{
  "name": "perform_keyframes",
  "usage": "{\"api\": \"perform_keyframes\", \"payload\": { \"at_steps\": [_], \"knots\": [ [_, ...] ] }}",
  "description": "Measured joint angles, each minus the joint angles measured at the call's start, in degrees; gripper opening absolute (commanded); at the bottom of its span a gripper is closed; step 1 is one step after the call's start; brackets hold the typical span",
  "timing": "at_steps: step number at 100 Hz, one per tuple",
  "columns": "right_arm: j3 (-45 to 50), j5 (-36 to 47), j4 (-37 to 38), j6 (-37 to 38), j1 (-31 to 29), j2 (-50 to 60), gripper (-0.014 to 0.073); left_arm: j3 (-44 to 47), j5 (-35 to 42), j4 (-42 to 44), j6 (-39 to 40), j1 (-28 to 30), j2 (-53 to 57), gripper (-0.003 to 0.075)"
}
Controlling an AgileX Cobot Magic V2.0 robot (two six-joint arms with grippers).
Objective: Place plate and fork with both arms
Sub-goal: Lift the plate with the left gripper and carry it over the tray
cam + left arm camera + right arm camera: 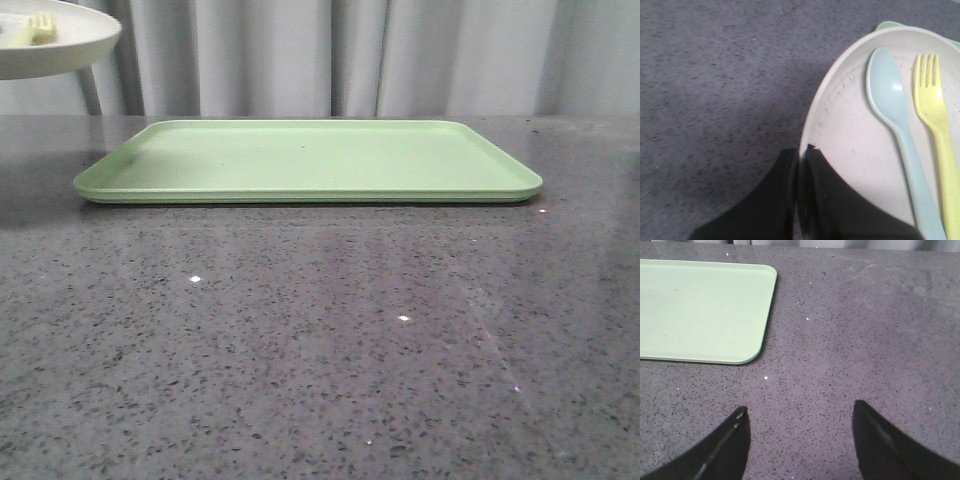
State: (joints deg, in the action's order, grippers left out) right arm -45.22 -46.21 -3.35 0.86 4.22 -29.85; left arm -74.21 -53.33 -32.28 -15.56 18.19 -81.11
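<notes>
The cream-white plate (70, 45) hangs in the air at the far left of the front view, above the table. My left gripper (801, 152) is shut on the plate's rim (812, 115), one finger inside the dish and one outside. The yellow fork (935, 110) lies in the plate beside a pale blue spoon (892, 105); the fork's tines also show in the front view (38, 28). My right gripper (797, 412) is open and empty, high over the bare table to the right of the light-green tray (700, 310). Neither arm shows in the front view.
The light-green tray (310, 160) lies flat across the middle of the grey speckled table (320, 340), with nothing on it. A corner of the tray peeks out from behind the plate in the left wrist view (887, 24). Grey curtains hang behind the table.
</notes>
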Motion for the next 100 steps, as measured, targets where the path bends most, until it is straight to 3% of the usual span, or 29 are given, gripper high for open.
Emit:
{"api": "perform_keyframes", "payload": {
  "at_steps": [48,100],
  "knots": [
    [0.00,0.16,0.00,0.00,0.00,0.00,0.0458,-10.66,5.34,-2.03,2.19,-19.41,-14.84,-0.0021],
    [0.00,0.16,0.00,0.00,0.00,0.00,0.0458,-21.49,7.58,-2.64,3.01,-27.72,-29.70,-0.0021]
  ]
}}
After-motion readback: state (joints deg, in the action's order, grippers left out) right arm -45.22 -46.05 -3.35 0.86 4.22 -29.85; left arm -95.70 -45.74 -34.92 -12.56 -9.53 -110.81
